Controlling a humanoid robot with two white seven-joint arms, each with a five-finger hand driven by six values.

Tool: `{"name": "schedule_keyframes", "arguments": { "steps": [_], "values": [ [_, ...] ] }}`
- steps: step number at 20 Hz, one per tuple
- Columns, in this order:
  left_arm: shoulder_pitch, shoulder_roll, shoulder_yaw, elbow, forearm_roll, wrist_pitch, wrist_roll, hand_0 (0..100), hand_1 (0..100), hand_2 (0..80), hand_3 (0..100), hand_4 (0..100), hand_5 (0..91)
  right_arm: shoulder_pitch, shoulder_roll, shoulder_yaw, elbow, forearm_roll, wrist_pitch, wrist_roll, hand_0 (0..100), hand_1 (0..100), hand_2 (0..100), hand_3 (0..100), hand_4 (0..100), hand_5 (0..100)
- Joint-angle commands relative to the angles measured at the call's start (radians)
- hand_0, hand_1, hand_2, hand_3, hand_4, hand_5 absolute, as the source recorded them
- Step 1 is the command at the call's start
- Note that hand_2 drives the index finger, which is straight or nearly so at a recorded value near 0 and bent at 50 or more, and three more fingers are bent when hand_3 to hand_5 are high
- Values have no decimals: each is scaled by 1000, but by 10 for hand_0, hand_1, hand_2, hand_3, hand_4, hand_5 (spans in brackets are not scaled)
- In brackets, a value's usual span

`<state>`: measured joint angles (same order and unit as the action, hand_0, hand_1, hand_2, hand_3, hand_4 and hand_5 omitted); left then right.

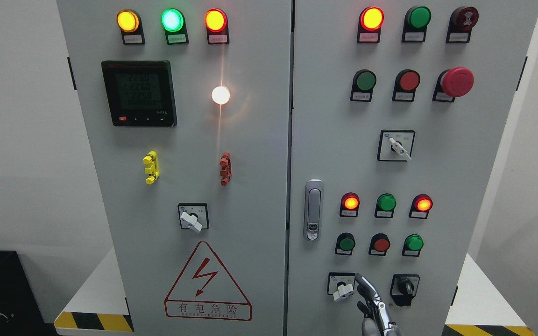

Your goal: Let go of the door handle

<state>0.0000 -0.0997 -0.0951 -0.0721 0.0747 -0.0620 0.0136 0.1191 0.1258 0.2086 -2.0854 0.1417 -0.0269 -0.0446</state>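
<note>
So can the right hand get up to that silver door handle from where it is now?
Probably yes: the right hand sits low on the right door, and the door handle is up to its left with a white-handled selector and buttons between.

Two cabinet doors (250,186) before me, and what I count on them.

Fourteen round lamps and buttons (172,20): four in the left half of the frame, ten in the right. Four rotary selectors (193,217), three white-handled, one black (405,287). Two small clip handles, one yellow (151,167), one red (225,169). One meter (139,93), one mushroom button (456,81), one buzzer (464,17), one door handle (314,210), one warning triangle (207,282), one hand of mine, the right (374,308).
</note>
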Motion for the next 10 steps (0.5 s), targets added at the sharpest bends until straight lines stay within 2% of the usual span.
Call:
{"name": "schedule_keyframes", "arguments": {
  "steps": [1,10],
  "values": [
    [17,0,0,0,0,-1,0,120,556,0,0,0,0,1,0,0,1,1,2,5,361,9,0,106,147,139],
    [17,0,0,0,1,-1,0,120,556,0,0,0,0,2,0,8,-1,6,2,8,367,17,0,142,185,173]
  ]
}}
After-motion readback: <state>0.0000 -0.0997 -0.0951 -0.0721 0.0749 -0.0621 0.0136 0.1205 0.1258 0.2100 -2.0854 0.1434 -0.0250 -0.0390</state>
